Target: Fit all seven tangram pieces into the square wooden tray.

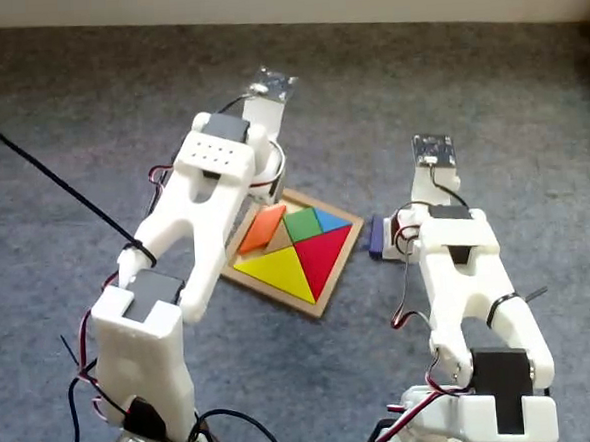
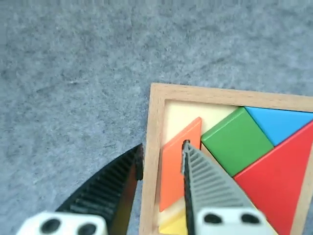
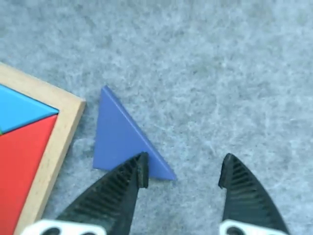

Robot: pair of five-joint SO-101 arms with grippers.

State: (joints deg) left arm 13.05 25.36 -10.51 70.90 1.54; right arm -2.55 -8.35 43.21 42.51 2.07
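The left gripper (image 2: pixel 162 147), jaws apart, straddles the rim of the wooden tray (image 2: pixel 154 122), one finger above the orange piece (image 2: pixel 173 171), low in the left wrist view. Closing there could jam on the rim and tip that piece. The right gripper (image 3: pixel 185 159), also spread, hovers over the blue triangle (image 3: pixel 115 132) left of centre, and its near finger may shove it away

Light is even, diffuse and moderately bright in all three views. High view: left arm (image 1: pixel 193 219) has a bright white shell with no hard glare, and faint soft shadows lie on the grey carpet (image 1: pixel 68 115) beneath. Right wrist view: blue triangle (image 3: pixel 117 137) casts a thin soft-edged shadow.
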